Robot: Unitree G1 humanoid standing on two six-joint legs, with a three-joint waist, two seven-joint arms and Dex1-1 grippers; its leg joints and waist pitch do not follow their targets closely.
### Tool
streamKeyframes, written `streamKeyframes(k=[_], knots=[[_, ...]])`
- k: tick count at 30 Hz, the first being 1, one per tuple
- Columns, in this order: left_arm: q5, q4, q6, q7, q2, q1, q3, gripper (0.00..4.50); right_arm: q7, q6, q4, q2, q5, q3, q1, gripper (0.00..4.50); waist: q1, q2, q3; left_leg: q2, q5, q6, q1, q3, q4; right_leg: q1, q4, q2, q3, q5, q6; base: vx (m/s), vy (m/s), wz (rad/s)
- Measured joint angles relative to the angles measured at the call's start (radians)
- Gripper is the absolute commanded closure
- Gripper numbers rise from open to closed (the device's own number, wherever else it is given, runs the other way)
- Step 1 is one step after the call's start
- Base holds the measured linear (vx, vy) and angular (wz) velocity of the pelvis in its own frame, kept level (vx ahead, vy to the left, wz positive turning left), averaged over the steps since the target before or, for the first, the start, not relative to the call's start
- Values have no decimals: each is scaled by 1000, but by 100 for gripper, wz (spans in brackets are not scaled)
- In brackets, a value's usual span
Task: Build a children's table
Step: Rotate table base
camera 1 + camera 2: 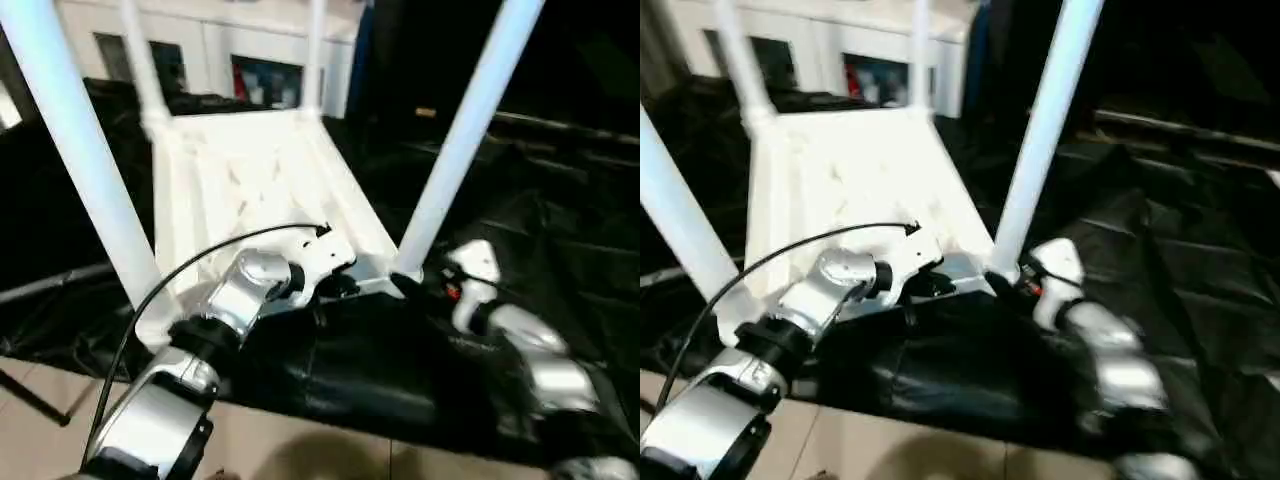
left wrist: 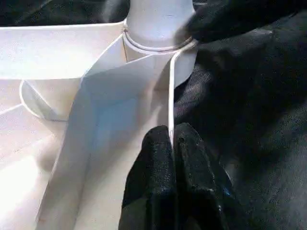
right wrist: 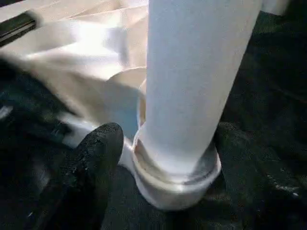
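My left end effector (image 2: 171,143) pinched tight on thin rim of table top (image 1: 250,180), steadying it upside down on black-draped bench (image 1: 520,230). My right end effector (image 3: 158,158) spread around near-right leg (image 1: 465,135) base, at corner socket (image 3: 177,184). Four legs upright.

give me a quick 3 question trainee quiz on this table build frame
1. True or false: the white plastic ribbed table top lies underside up on the black-draped work table.
2. How many white tapered tube legs stand in its corner sockets? A two, B three, C four.
3. What is the left gripper pinched on?

Key
1. True.
2. C: the near right leg, the near left leg and two far ones.
3. The thin side wall of the top, near the right leg's corner socket, where the right gripper straddles the leg's base.
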Motion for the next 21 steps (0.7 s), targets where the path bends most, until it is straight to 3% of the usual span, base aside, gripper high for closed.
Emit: streamKeyframes(k=[6,12,13,16,18,21], knots=[[-4,19,-28,-7,12,-10,2,450,228,53,-55,-125,86,-6,52,129,2,2,0,0,0,0,-2,1,2,-1,0,0,0,0,0,0,0,0],[-14,25,-52,-25,37,-6,13,450,309,87,-99,-196,130,-25,80,129,-3,1,1,0,0,0,-1,1,1,-3,0,0,0,0,1,0,0,0],[-24,10,-47,-30,37,4,24,422,311,91,-113,-187,131,-22,82,127,-7,2,1,0,0,0,-1,1,1,-3,0,0,0,0,1,0,0,0],[-87,-79,-8,-54,43,64,69,422,315,113,-150,-156,142,0,99,127,-10,1,2,1,0,0,-5,0,1,-6,0,1,-1,0,0,0,0,0],[-125,-140,22,-65,43,93,83,385,319,129,-162,-140,151,19,103,127,-7,-1,4,3,0,0,-7,0,3,-8,1,1,-3,2,-4,0,0,0],[-195,-304,104,-84,49,150,113,372,325,151,-198,-113,170,57,101,127,-3,-3,4,3,4,7,-9,1,9,-10,1,1,-1,0,-5,55,20,-1]])
